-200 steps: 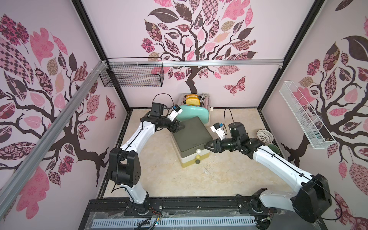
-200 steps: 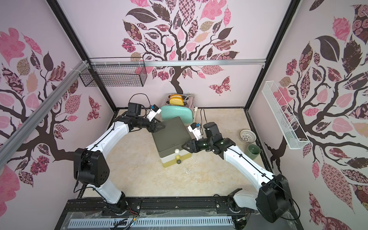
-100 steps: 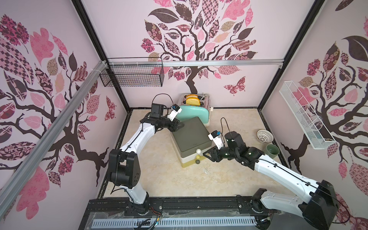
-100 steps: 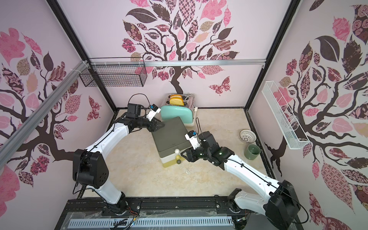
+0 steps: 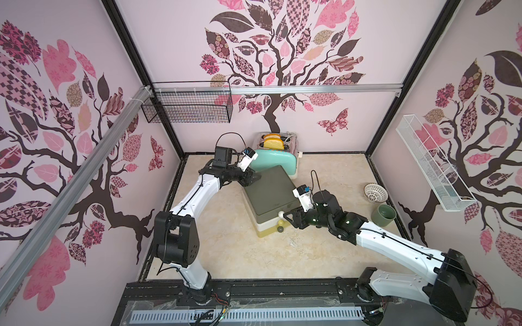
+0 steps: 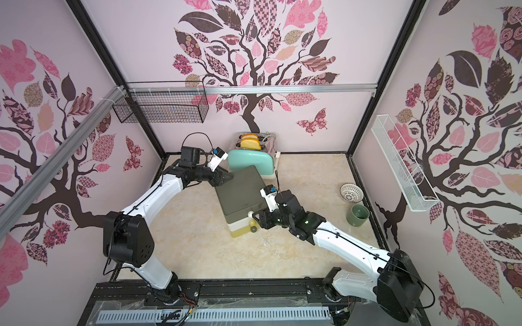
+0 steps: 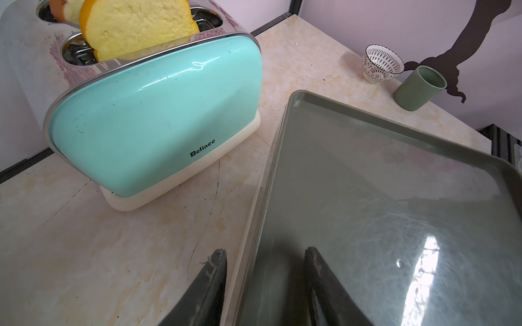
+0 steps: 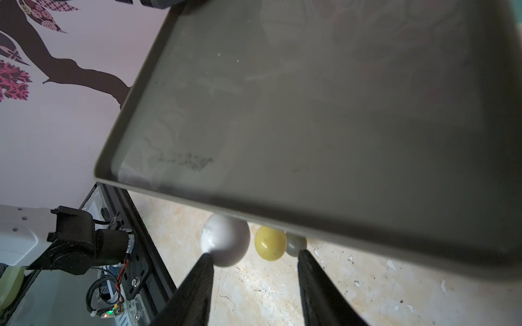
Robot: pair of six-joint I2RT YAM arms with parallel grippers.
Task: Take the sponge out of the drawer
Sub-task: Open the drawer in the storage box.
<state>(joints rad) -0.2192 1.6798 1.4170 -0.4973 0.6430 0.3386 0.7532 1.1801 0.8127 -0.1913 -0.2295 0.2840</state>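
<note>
The drawer unit [image 5: 269, 192] has an olive-green top over a white and a yellow drawer, all shut, so the sponge is hidden. Three round knobs show at its front: white [image 8: 226, 242], yellow [image 8: 269, 244] and grey-green [image 8: 295, 244]. My right gripper [image 5: 286, 218] [image 8: 254, 255] is open at that front, its fingers astride the knobs, one fingertip [image 8: 209, 258] against the white knob. My left gripper [image 5: 255, 178] [image 7: 264, 251] is at the unit's back left corner, jaws apart astride the top's rim [image 7: 254, 214], gripping nothing.
A mint toaster [image 5: 275, 162] with bread stands just behind the unit, close to my left gripper. A patterned bowl [image 5: 375, 192] and a green cup [image 5: 383, 215] sit by the right wall. A black wire basket [image 5: 187, 105] and a white rack [image 5: 432, 166] hang on the walls.
My right arm has swung from the unit's right side round to its front and now sits at the knobs. My left gripper has narrowed while staying at the back corner.
</note>
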